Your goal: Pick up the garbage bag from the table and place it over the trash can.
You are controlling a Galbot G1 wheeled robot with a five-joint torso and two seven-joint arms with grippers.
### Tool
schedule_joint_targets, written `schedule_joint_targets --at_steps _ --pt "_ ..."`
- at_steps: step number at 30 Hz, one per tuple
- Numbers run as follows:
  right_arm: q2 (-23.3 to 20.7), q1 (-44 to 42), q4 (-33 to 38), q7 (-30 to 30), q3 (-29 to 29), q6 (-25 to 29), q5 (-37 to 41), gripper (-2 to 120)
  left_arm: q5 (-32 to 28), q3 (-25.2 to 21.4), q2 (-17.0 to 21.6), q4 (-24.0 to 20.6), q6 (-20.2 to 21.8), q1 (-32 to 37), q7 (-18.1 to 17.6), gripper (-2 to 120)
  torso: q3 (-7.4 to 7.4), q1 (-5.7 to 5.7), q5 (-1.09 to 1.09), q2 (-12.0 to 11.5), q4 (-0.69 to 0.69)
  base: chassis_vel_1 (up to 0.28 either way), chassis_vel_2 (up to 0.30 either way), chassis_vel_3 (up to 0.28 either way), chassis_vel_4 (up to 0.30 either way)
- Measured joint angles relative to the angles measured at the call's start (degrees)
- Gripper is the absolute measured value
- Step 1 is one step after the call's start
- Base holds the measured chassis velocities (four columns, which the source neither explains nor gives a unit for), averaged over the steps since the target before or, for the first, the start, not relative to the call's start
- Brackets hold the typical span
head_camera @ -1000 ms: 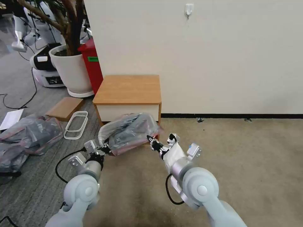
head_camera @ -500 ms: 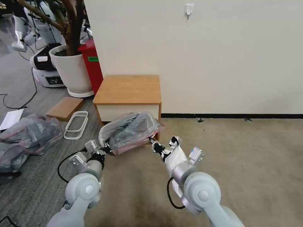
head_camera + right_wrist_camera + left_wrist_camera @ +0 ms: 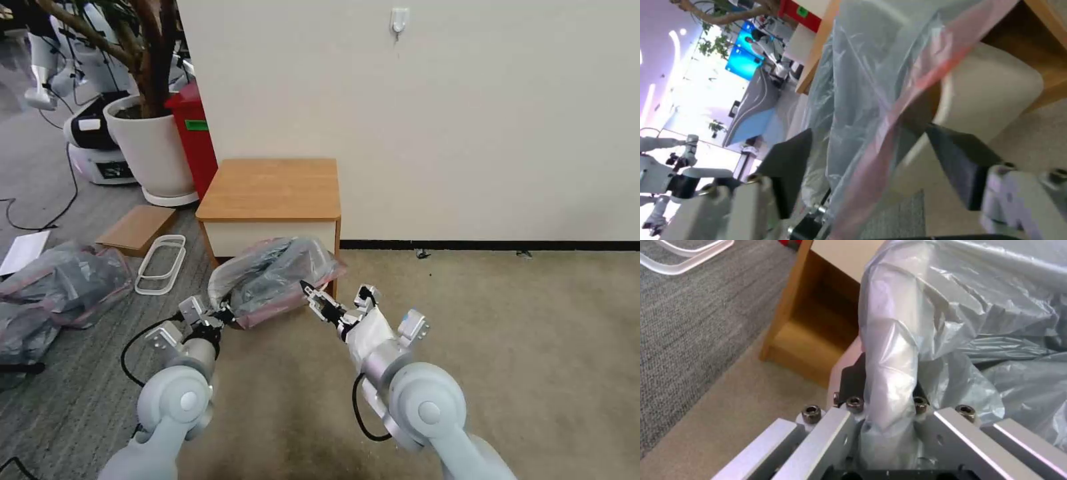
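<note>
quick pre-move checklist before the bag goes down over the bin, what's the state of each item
1. Left gripper clamped on the garbage bag: ok, plastic is pinched between its fingers.
2. Right gripper clamped on the bag's pinkish edge: not ok, the edge runs between open fingers.
3. Bag off the table: ok, it hangs in front of the drawer.
4. Trash can located: ok, it sits behind the bag by the table's lower shelf.
5. Bag mouth spread open: cannot tell.
6. Bag mouth lined up over the rim: cannot tell.
</note>
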Motion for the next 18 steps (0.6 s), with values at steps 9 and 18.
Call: schedule_joint_targets --at_steps 9,18 --pt "1.34 1.21 -0.27 0.20 -0.69 0.11 0.16 90 0.21 0.56 -0.04 -0.03 0.07 0.12 0.00 3 0.00 0.00 0.00 0.00 0.00 0.000 0.000 0.000 0.000" --pt "1.56 1.18 0.57 0.39 -0.72 0.24 0.10 81 0.54 0.78 -0.05 0.27 0.10 0.19 0.04 3 0.00 0.00 0.00 0.00 0.00 0.000 0.000 0.000 0.000"
